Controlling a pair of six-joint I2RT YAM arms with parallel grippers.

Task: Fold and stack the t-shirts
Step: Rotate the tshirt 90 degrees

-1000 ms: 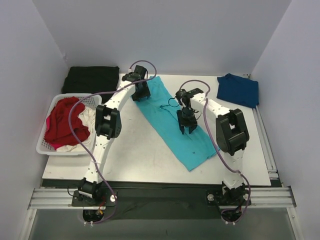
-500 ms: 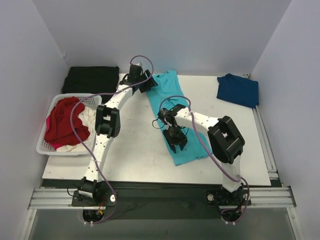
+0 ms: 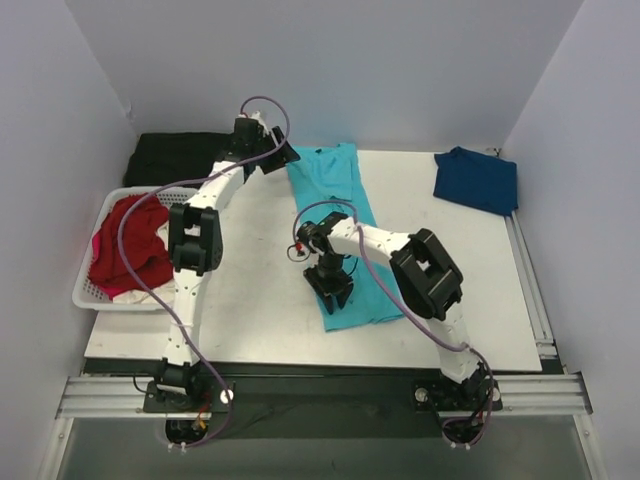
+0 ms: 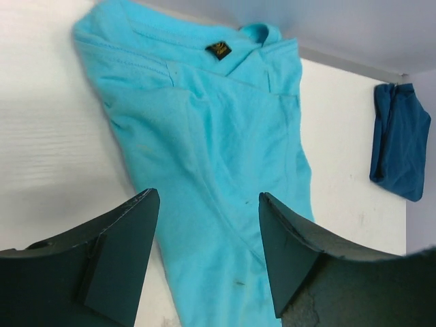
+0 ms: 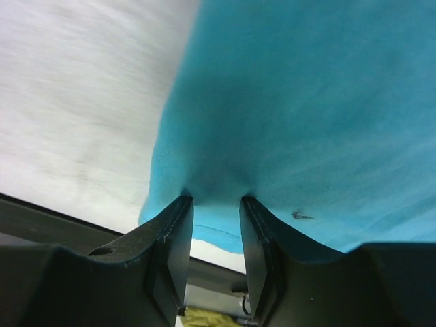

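At 9 o'clock on the table (image 3: pixel 250 310) stands a white slatted basket (image 3: pixel 82 297), and the red t-shirt (image 3: pixel 125 245) lies heaped in it. Behind it, at about 10 o'clock, a folded black cloth (image 3: pixel 175 157) sits against the back wall.

The left arm reaches far back to about 11 o'clock. The left gripper (image 3: pixel 278 155) hangs there just beside the collar end of the turquoise t-shirt (image 3: pixel 335 185). In the left wrist view its fingers (image 4: pixel 122 252) are spread wide and released, with nothing between them. The shirt lies flat on the table beyond them, with a small dark neck label (image 4: pixel 219 49) showing at the collar.

The turquoise t-shirt lies as a long narrow strip in the middle of the table. Its collar is at 12 o'clock near the back edge, and its hem is toward 6 o'clock, slanting a little toward 5.

The right arm bends across to the strip's near end. The right gripper (image 3: pixel 330 288) is down on the left edge of the cloth close to the hem. In the right wrist view its fingers (image 5: pixel 170 252) are part open and pressed down on the turquoise cloth, which puckers at their tips. They are sliding the shirt along the table.

At about 2 o'clock the navy t-shirt (image 3: pixel 477 180) lies folded near the back right corner, well apart from both arms.
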